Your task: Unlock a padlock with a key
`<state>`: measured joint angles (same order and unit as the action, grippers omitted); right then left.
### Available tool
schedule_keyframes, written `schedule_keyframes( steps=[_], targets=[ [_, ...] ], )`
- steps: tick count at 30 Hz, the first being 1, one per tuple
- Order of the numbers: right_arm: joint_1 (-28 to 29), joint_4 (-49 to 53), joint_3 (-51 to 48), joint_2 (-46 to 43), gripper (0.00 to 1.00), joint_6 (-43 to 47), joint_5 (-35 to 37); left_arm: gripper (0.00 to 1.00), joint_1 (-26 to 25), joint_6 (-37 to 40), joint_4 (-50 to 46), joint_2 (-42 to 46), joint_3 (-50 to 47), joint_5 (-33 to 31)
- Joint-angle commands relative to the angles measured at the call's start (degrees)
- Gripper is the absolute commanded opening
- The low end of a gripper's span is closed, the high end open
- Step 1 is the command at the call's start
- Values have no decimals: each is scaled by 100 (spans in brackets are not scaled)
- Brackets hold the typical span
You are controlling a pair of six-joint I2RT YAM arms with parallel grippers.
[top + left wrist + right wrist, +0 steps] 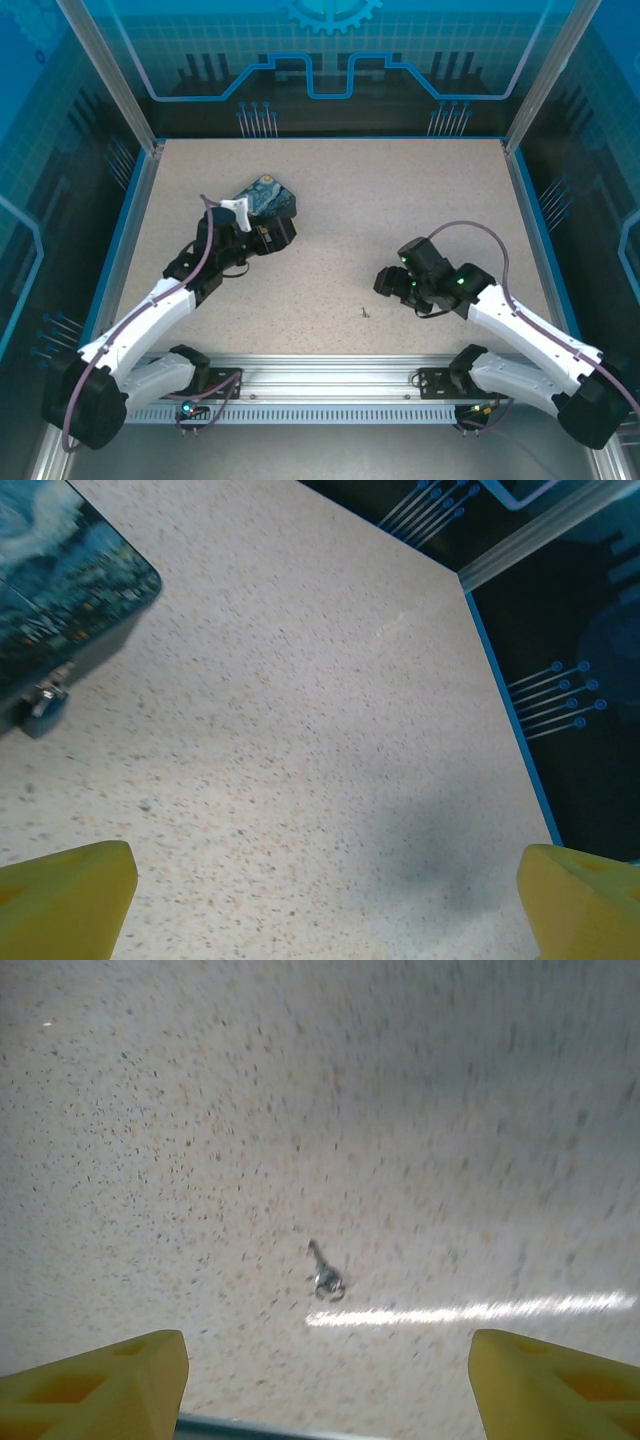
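Left claw (325,905) spread wide, holding nothing, padlock (60,590) hanging on the box just ahead, off to its left, right claw (325,1385) also wide apart and empty, key (324,1275) lying flat ahead of it, untouched

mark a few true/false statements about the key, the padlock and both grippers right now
1. The key lies loose on the table. True.
2. The right gripper is shut on the key. False: it is open, with the key on the table ahead of it.
3. The padlock hangs on the box on the table's left half. True.
4. The left gripper grips the padlock. False: it is open and empty, with the padlock off to one side.
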<state>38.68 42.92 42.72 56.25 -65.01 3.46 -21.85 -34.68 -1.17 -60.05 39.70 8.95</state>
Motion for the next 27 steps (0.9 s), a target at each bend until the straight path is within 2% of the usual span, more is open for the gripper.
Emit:
schedule_keyframes(
  steps=[1,5,9,15,18,27],
  targets=[
    [345,164,-12,164,75,-1839,-126,99,-110,-204,454,-176,-20,87],
    [622,57,-143,342,75,-3386,-184,99,-116,-11,360,-221,-46,-40],
    [790,-37,-128,491,75,-4191,33,99,-117,75,362,-149,-127,-61],
    [855,331,325,1279,77,-4551,-249,99,-113,161,386,-103,-191,-52],
    [955,368,540,1740,70,-4661,-398,99,-115,191,376,-85,-206,-55],
    [1073,214,736,2354,64,-4964,-432,99,-117,304,258,63,-209,-127]
  ],
)
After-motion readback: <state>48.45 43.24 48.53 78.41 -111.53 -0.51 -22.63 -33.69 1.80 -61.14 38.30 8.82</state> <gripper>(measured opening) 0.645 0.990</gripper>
